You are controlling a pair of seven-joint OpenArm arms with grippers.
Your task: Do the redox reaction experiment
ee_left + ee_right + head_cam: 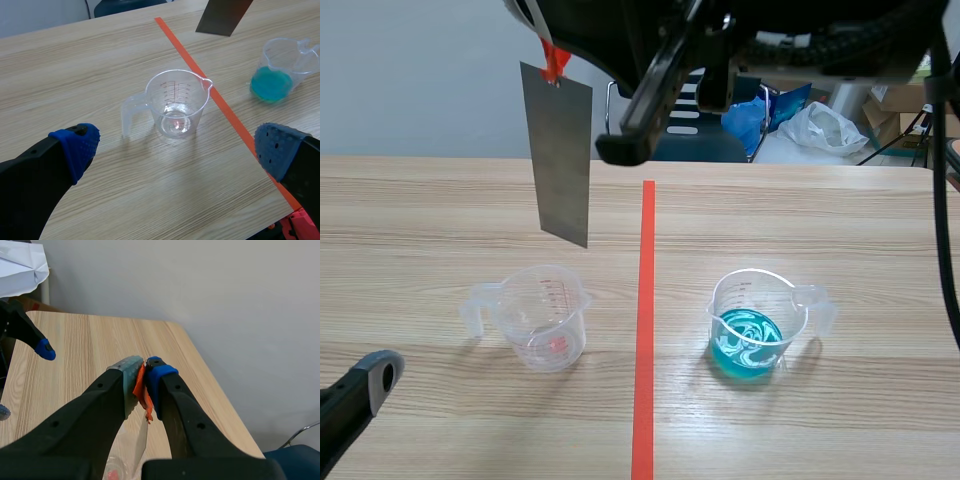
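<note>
Your right gripper (142,372) pinches the metal sheet (565,155) by its orange tab (142,392), and the sheet hangs in the air, its lower edge clear of the empty cup (545,318). Your left gripper (176,147) is spread wide and low, with that cup ahead of it. The blue-liquid cup (755,325) stands well apart, across the tape line (646,330).

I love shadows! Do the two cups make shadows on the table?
Scene view: yes, the empty cup and the blue-liquid cup each lay a soft, faint shadow on the table close around them. Left wrist view: a pale shadow hugs the empty cup's handle.
</note>
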